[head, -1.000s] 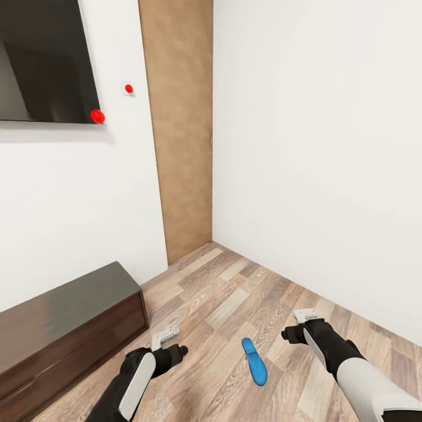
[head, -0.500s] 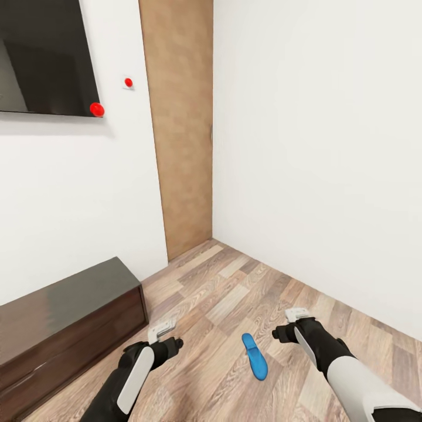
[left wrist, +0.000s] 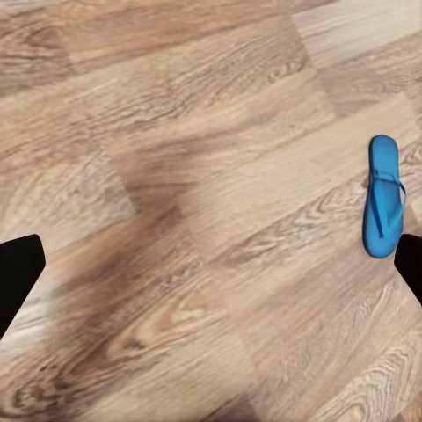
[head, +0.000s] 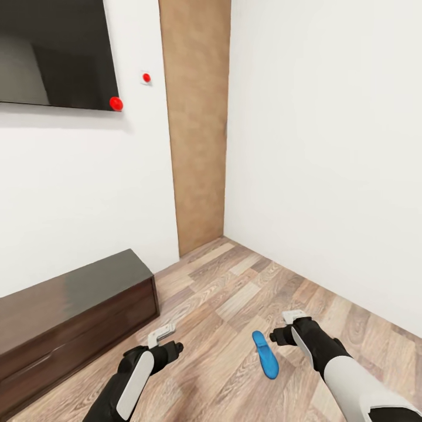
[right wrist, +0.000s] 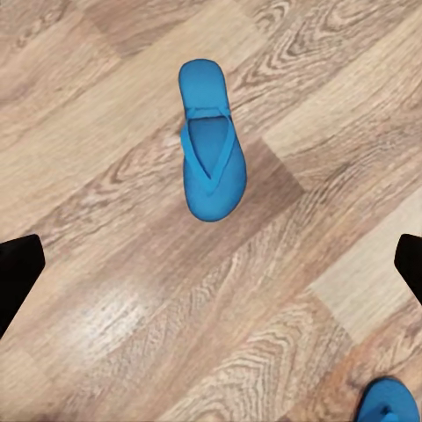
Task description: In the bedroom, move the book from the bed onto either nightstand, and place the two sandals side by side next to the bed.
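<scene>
One blue sandal (head: 265,363) lies flat on the wood-plank floor (head: 234,293) in the head view, between the two arms and just beside the right gripper (head: 286,327). The left gripper (head: 162,339) hangs above bare planks, well apart from the sandal and near the end of a long, low dark console (head: 70,310) standing against the white wall (head: 88,193). Above the console hangs a dark screen (head: 53,53) with a red dot (head: 116,104) at its lower corner; a second red dot (head: 146,77) sits on a small white plate beside it. A tall wood-toned panel (head: 196,117) fills the room's corner.

In the left wrist view the sandal (left wrist: 384,197) lies strap upward on the floor (left wrist: 193,211), near one dark fingertip (left wrist: 411,264); the other fingertip (left wrist: 18,277) stands far across the frame, so the fingers are spread wide and grasp nothing.

In the right wrist view the sandal (right wrist: 209,141) lies on the floor (right wrist: 290,290) ahead of the fingers, with its thin straps meeting toward one end. The two fingertips (right wrist: 18,277) stand at opposite edges, released and apart from the sandal. A second blue sandal (right wrist: 389,403) shows partly at the frame's corner, well apart from the first.
</scene>
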Motion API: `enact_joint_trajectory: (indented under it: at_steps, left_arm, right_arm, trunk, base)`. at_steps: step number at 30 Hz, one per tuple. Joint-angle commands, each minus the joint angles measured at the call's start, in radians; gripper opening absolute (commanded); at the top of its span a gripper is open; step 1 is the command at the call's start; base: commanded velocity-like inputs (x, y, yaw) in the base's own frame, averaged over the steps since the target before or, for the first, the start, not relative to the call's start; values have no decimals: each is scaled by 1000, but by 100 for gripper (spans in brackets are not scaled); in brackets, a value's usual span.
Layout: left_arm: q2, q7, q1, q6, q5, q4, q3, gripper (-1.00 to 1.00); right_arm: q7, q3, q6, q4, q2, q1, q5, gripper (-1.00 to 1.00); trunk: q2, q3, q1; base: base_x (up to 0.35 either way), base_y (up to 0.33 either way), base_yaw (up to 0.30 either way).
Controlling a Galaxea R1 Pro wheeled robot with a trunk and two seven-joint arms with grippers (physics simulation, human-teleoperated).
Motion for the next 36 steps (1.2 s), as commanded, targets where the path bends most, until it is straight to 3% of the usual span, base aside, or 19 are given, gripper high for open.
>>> enact_joint_trajectory:
  at_steps: [1,10,24,30,36]
  left_arm:
    - [0,9,0,2,11,-1,-2,100]
    - [-1,9,1,6,11,-1,-7,100]
    - [0,9,1,8,11,-6,-9,100]
    - [-6,10,15,11,10,-57,-25,100]
    - [-2,9,36,16,12,-109,-32,100]
  right_arm:
    - [5,5,6,-2,-1,0,5,100]
    - [6,4,9,-1,-1,0,4,100]
    - [6,3,15,4,-1,-2,5,100]
    - [8,4,104,5,-2,-6,8,100]
    - [10,5,135,5,-2,-6,9,100]
  trunk:
    - [-8,-4,4]
    - [-71,-32,38]
    - [-74,-87,45]
    - [-75,-110,47]
    - [-77,-133,50]
  base:
    - [0,0,64]
    - [0,0,30]
    - [0,0,3]
    - [0,0,0]
    - [0,0,0]
